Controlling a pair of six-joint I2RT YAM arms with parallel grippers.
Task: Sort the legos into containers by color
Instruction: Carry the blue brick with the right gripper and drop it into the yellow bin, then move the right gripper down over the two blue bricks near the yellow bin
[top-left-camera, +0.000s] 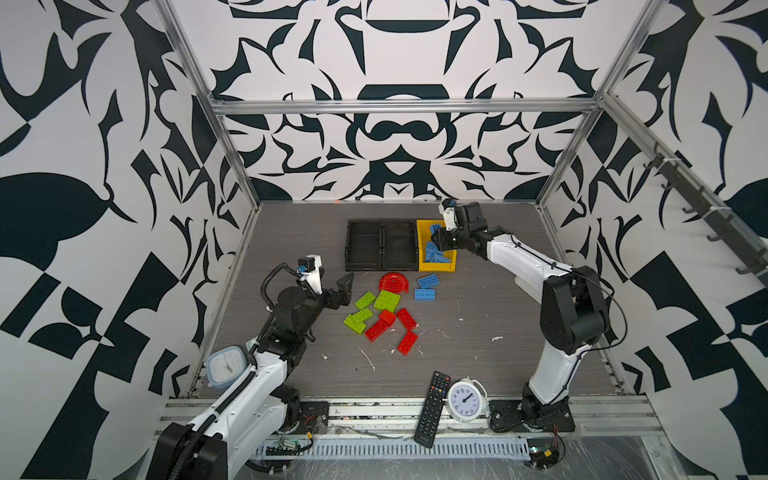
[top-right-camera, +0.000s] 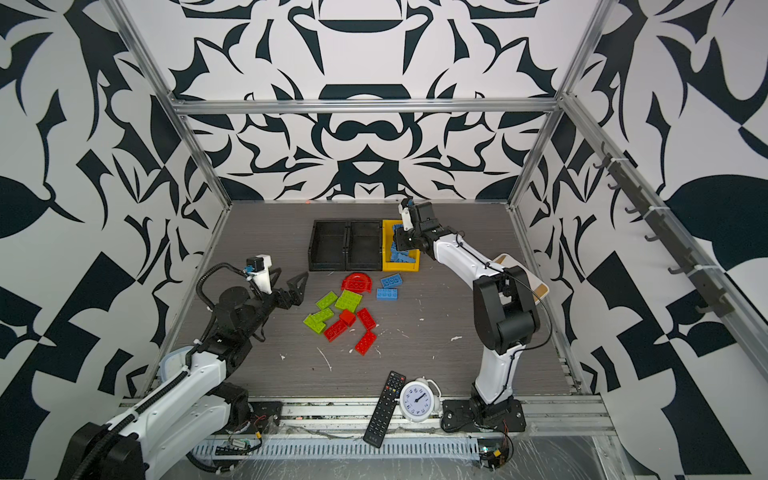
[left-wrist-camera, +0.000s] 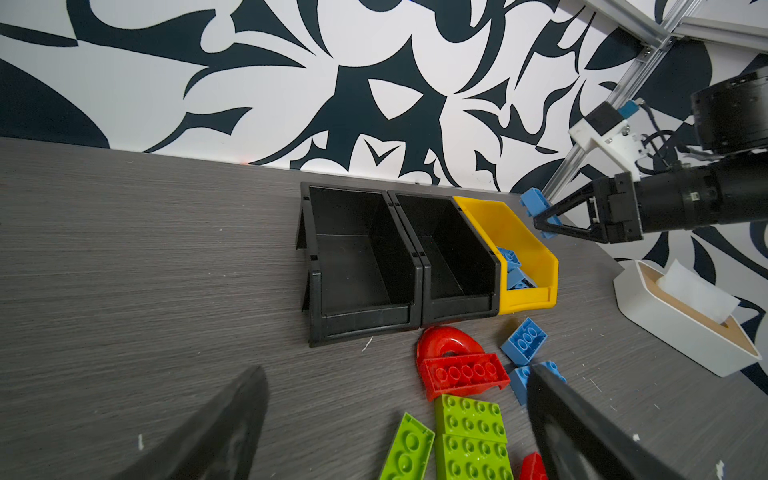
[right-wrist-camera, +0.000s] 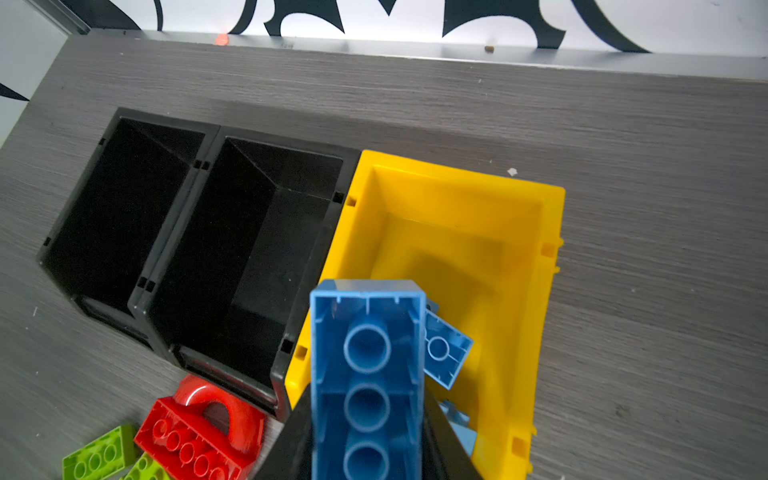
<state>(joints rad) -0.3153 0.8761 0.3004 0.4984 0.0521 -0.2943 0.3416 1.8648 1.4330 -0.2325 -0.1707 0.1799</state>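
My right tool (left-wrist-camera: 542, 222) is pinched narrow on a blue brick (right-wrist-camera: 368, 374), with its fingers on the brick's two long sides. It holds the brick in the air over the yellow bin (right-wrist-camera: 457, 199). Through the right wrist camera I see the brick's hollow underside facing me. A heap of blue bricks (top-left-camera: 434, 255) lies inside that bin, toward its low front lip. In both top views the bin touches the 3 o'clock side of the two joined black trays (top-left-camera: 381, 245).

At 6 o'clock from the trays, the unsorted pieces lie on the grey counter (top-left-camera: 478, 332). The red half-round piece (top-left-camera: 393, 282) sits just beside the front lip of the tray next to the bin. At its 3 o'clock lie two loose blue bricks (top-left-camera: 428, 281), one just beside the other and near the bin's front. At its 6 o'clock are five lime green bricks (top-left-camera: 387, 300) in a tight cluster. At 4 o'clock from that cluster, four red bricks (top-left-camera: 406, 318) lie scattered.

My left tool (top-right-camera: 291, 273) is spread wide and holds nothing. It is near the green cluster, at its 10 o'clock. Its fingers do not touch the counter.

A black remote control (top-left-camera: 432, 409) and a white alarm clock (top-left-camera: 465, 399) rest at the counter's 6 o'clock edge.
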